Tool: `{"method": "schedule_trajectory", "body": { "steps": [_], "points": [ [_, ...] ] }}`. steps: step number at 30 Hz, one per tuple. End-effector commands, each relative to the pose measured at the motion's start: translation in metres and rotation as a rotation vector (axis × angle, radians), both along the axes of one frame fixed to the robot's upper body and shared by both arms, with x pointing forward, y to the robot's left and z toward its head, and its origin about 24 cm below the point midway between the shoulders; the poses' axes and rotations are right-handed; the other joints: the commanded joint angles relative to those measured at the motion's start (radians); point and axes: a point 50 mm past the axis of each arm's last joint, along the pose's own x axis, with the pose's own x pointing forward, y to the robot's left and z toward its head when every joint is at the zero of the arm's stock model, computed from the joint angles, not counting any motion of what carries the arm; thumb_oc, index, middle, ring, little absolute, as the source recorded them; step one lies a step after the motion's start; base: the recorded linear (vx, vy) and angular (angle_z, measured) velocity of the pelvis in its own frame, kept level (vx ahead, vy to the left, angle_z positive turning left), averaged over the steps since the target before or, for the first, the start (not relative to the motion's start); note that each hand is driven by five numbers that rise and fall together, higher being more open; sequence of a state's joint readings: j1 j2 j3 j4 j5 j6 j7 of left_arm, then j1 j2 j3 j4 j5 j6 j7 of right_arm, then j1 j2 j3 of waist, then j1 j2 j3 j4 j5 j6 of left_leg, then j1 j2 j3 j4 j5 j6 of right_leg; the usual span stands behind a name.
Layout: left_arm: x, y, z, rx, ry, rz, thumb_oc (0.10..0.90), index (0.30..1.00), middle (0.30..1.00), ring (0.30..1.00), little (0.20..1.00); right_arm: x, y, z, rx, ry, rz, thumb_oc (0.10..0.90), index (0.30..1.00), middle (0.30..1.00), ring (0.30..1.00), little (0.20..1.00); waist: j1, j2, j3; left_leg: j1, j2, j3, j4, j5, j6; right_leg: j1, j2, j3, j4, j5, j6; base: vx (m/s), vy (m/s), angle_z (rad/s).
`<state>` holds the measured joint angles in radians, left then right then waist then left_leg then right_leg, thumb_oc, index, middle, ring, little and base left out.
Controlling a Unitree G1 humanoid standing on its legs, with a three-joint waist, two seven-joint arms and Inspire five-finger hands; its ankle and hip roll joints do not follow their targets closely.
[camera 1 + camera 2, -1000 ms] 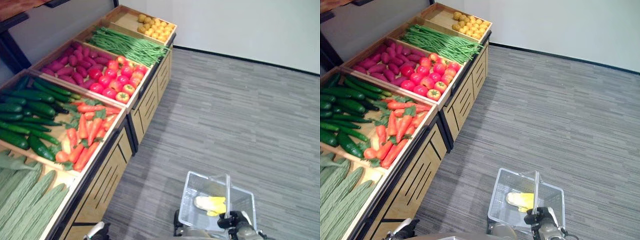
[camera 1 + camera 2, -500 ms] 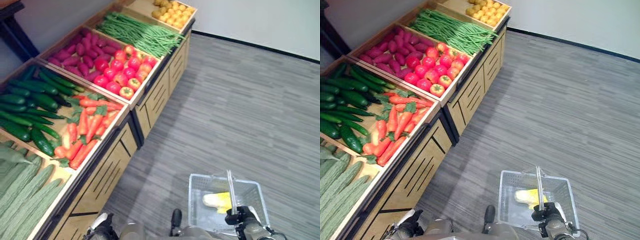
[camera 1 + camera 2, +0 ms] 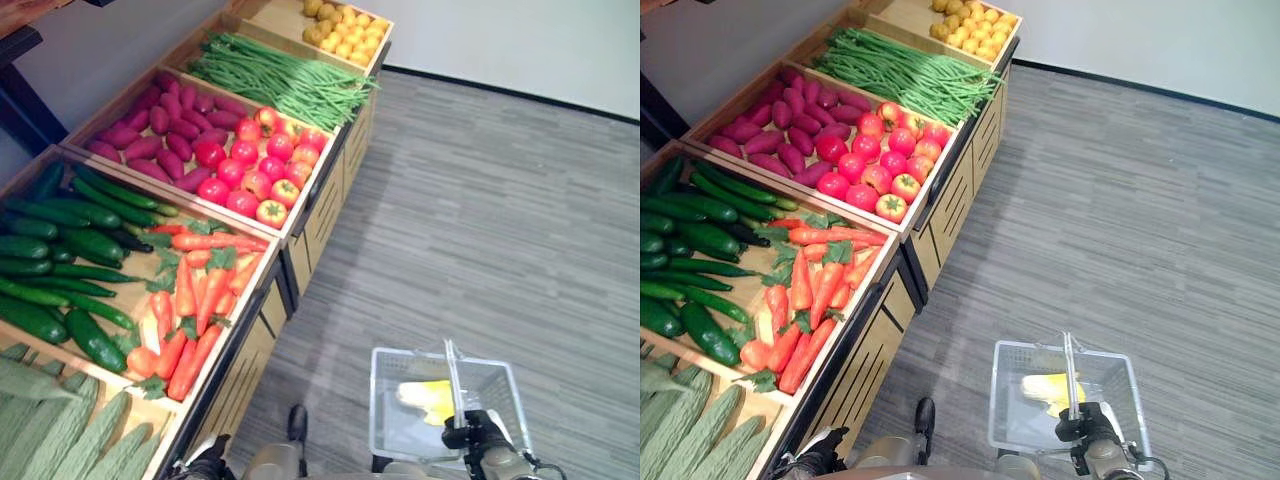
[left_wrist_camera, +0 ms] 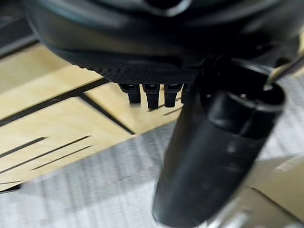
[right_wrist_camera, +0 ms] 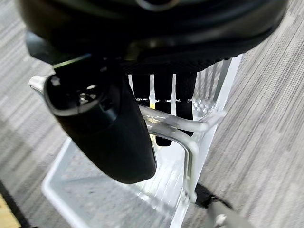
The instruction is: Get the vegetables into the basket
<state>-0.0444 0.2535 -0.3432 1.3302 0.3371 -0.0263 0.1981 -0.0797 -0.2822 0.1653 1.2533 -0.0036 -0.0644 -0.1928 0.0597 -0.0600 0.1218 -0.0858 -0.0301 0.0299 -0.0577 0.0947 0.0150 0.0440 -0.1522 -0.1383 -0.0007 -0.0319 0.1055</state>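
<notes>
A clear plastic basket (image 3: 383, 412) hangs low on my right over the grey floor, with a yellow vegetable (image 3: 425, 397) lying in it. My right hand (image 3: 472, 436) is shut on the basket's handle (image 5: 190, 126), the fingers (image 5: 163, 90) curled over the bar and the thumb (image 5: 105, 129) under it. Down by the stand's front my left hand (image 3: 206, 463) holds nothing, its fingers (image 4: 152, 94) relaxed. On the wooden stand to my left lie carrots (image 3: 196, 300), cucumbers (image 3: 62, 250), tomatoes (image 3: 256, 165) and green beans (image 3: 282, 80).
The stand (image 3: 872, 352) runs along my left, with slatted wooden front panels (image 4: 57, 124). It also holds purple sweet potatoes (image 3: 160, 120), small yellow produce (image 3: 340, 20) at the far end and ridged green gourds (image 3: 75, 452) nearest me. Grey plank floor (image 3: 500, 230) stretches to the right.
The whole view has shifted along the stand, so the camera has moved. The basket stays in my right hand with the yellow vegetable inside.
</notes>
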Motion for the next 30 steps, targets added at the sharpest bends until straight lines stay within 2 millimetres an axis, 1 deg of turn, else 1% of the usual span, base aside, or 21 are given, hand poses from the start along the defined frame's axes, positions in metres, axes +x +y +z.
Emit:
{"method": "schedule_trajectory", "body": {
  "steps": [1,4,5,6,7,8,9,12,14,15,17,18,20,22,23,24,26,27,28,29,30],
  "points": [
    [-0.008,0.031,0.006,0.113,0.025,0.048,0.900,1.000,1.000,1.000,1.000,0.026,-0.022,0.018,-0.089,-0.103,0.052,0.400,0.300,0.300,0.300,0.300,0.033,-0.011,-0.019,-0.065,0.019,-0.031,0.133,-0.092,-0.004,-0.048,-0.019,0.029,0.066,0.071,0.059,0.06,0.153,-0.01],
    [-0.006,0.033,0.008,0.118,0.013,0.057,0.900,1.000,1.000,1.000,1.000,0.032,-0.019,0.020,-0.083,-0.120,0.057,0.400,0.300,0.300,0.300,0.300,0.042,-0.015,-0.018,-0.057,0.007,-0.035,0.126,-0.095,0.009,-0.065,-0.025,0.033,0.111,0.082,0.067,0.04,0.151,-0.01],
    [-0.003,0.036,0.009,0.125,0.005,0.063,0.900,1.000,1.000,1.000,1.000,0.035,-0.017,0.020,-0.076,-0.131,0.059,0.400,0.300,0.300,0.300,0.300,0.043,-0.013,-0.014,-0.058,0.003,-0.041,0.125,-0.095,0.017,-0.084,-0.025,0.035,0.166,0.087,0.067,0.05,0.107,-0.03],
    [-0.002,0.039,0.010,0.134,0.004,0.061,0.900,1.000,1.000,1.000,1.000,0.038,-0.013,0.021,-0.067,-0.144,0.065,0.400,0.300,0.300,0.300,0.300,0.041,-0.012,-0.008,-0.050,-0.004,-0.061,0.121,-0.094,0.024,-0.113,-0.017,0.052,0.233,0.110,0.066,0.05,0.106,0.02],
    [-0.002,0.039,0.010,0.134,0.003,0.061,0.900,1.000,1.000,1.000,1.000,0.038,-0.013,0.021,-0.067,-0.144,0.065,0.400,0.300,0.300,0.300,0.300,0.040,-0.012,-0.008,-0.051,-0.005,-0.062,0.121,-0.094,0.024,-0.114,-0.017,0.052,0.235,0.109,0.066,0.12,0.063,0.18],
    [0.001,0.039,0.011,0.136,-0.006,0.056,0.900,1.000,1.000,1.000,1.000,0.041,-0.010,0.021,-0.061,-0.155,0.074,0.400,0.300,0.300,0.300,0.300,0.034,-0.006,0.000,-0.030,-0.014,-0.100,0.107,-0.093,0.028,-0.151,-0.003,0.081,0.252,0.133,0.054,0.16,-0.039,0.47],
    [0.004,0.039,0.012,0.133,-0.018,0.058,0.900,1.000,1.000,1.000,1.000,0.044,-0.010,0.023,-0.061,-0.166,0.078,0.400,0.300,0.300,0.300,0.300,0.025,0.004,0.006,-0.013,-0.008,-0.134,0.095,-0.090,0.023,-0.189,0.003,0.096,0.226,0.129,0.045,0.17,-0.043,0.69],
    [0.007,0.037,0.012,0.132,-0.028,0.059,0.900,1.000,1.000,1.000,1.000,0.045,-0.010,0.023,-0.064,-0.170,0.073,0.400,0.300,0.300,0.300,0.300,0.015,0.010,0.020,0.008,-0.001,-0.171,0.089,-0.096,0.012,-0.201,-0.005,0.106,0.182,0.125,0.047,0.14,-0.121,0.76],
    [0.012,0.037,0.013,0.132,-0.041,0.061,0.900,1.000,1.000,1.000,1.000,0.048,-0.010,0.024,-0.067,-0.178,0.073,0.400,0.300,0.300,0.300,0.300,0.002,0.008,0.026,0.023,0.006,-0.211,0.086,-0.109,-0.003,-0.233,-0.015,0.153,0.115,0.139,0.056,0.19,-0.197,0.66],
    [0.015,0.035,0.013,0.132,-0.041,0.049,0.900,1.000,1.000,1.000,1.000,0.045,-0.010,0.023,-0.066,-0.165,0.065,0.400,0.300,0.300,0.300,0.300,-0.015,-0.001,0.028,0.037,0.010,-0.254,0.092,-0.126,-0.018,-0.241,-0.012,0.217,0.088,0.161,0.069,0.20,-0.200,0.70],
    [0.015,0.035,0.013,0.131,-0.041,0.049,0.900,1.000,1.000,1.000,1.000,0.045,-0.010,0.023,-0.066,-0.165,0.065,0.400,0.300,0.300,0.300,0.300,-0.016,0.000,0.029,0.039,0.011,-0.256,0.092,-0.126,-0.018,-0.239,-0.012,0.215,0.088,0.160,0.068,0.13,-0.207,0.94],
    [0.015,0.036,0.014,0.134,-0.040,0.050,0.900,1.000,1.000,1.000,1.000,0.029,-0.014,0.016,-0.064,-0.114,0.035,0.400,0.300,0.300,0.300,0.300,-0.022,-0.015,0.010,0.036,0.026,-0.315,0.095,-0.125,-0.043,-0.208,0.018,0.239,0.088,0.104,0.062,0.17,-0.351,1.16],
    [0.010,0.036,0.012,0.130,-0.031,0.065,0.900,1.000,1.000,1.000,1.000,0.019,-0.018,0.013,-0.070,-0.078,0.023,0.400,0.300,0.300,0.300,0.300,-0.014,-0.014,-0.005,0.037,0.055,-0.333,0.082,-0.112,-0.059,-0.194,0.030,0.193,0.094,0.080,0.050,0.15,-0.372,1.07],
    [0.008,0.035,0.012,0.129,-0.028,0.064,0.900,1.000,1.000,1.000,1.000,0.015,-0.021,0.013,-0.074,-0.068,0.016,0.400,0.300,0.300,0.300,0.300,-0.017,-0.009,-0.011,0.031,0.066,-0.354,0.075,-0.103,-0.069,-0.186,0.041,0.177,0.091,0.069,0.043,0.06,-0.278,0.49],
    [0.007,0.036,0.012,0.128,-0.033,0.066,0.900,1.000,1.000,1.000,1.000,0.013,-0.027,0.014,-0.091,-0.063,0.018,0.400,0.300,0.300,0.300,0.300,-0.007,-0.007,-0.012,0.017,0.087,-0.377,0.073,-0.084,-0.088,-0.181,0.059,0.144,0.094,0.052,0.028,0.04,-0.306,0.36],
    [0.007,0.036,0.011,0.128,-0.033,0.066,0.900,1.000,1.000,1.000,1.000,0.013,-0.027,0.014,-0.091,-0.063,0.018,0.400,0.300,0.300,0.300,0.300,-0.010,-0.006,-0.012,0.016,0.088,-0.380,0.072,-0.083,-0.088,-0.181,0.060,0.141,0.095,0.051,0.027,0.02,-0.327,0.43],
    [0.008,0.035,0.012,0.127,-0.045,0.067,0.900,1.000,1.000,1.000,1.000,0.011,-0.038,0.018,-0.123,-0.065,0.012,0.400,0.300,0.300,0.300,0.300,-0.001,0.005,-0.004,-0.010,0.106,-0.418,0.060,-0.041,-0.111,-0.173,0.083,0.100,0.098,0.033,0.008,-0.03,-0.298,0.56],
    [0.009,0.034,0.012,0.125,-0.052,0.068,0.900,1.000,1.000,1.000,1.000,0.011,-0.041,0.019,-0.134,-0.064,0.007,0.400,0.300,0.300,0.300,0.300,-0.001,0.010,-0.001,-0.021,0.109,-0.422,0.054,-0.023,-0.118,-0.168,0.086,0.082,0.092,0.030,0.003,-0.06,-0.286,0.52],
    [0.011,0.033,0.012,0.121,-0.060,0.069,0.900,1.000,1.000,1.000,1.000,0.011,-0.045,0.021,-0.147,-0.067,0.002,0.400,0.300,0.300,0.300,0.300,-0.002,0.015,0.003,-0.036,0.114,-0.405,0.046,-0.003,-0.121,-0.162,0.084,0.059,0.083,0.030,0.000,-0.04,-0.135,0.44],
    [0.012,0.033,0.012,0.120,-0.060,0.069,0.900,1.000,1.000,1.000,1.000,0.011,-0.045,0.021,-0.147,-0.068,0.002,0.400,0.300,0.300,0.300,0.300,-0.004,0.015,0.003,-0.036,0.114,-0.407,0.044,-0.002,-0.121,-0.162,0.084,0.057,0.083,0.030,0.000,-0.05,-0.132,0.64],
    [0.015,0.030,0.012,0.115,-0.067,0.070,0.900,1.000,1.000,1.000,1.000,0.012,-0.049,0.024,-0.162,-0.072,-0.005,0.400,0.300,0.300,0.300,0.300,-0.010,0.018,0.014,-0.053,0.128,-0.316,0.035,0.013,-0.113,-0.144,0.074,0.020,0.066,0.033,-0.005,-0.02,-0.067,0.64]
  ]
}}
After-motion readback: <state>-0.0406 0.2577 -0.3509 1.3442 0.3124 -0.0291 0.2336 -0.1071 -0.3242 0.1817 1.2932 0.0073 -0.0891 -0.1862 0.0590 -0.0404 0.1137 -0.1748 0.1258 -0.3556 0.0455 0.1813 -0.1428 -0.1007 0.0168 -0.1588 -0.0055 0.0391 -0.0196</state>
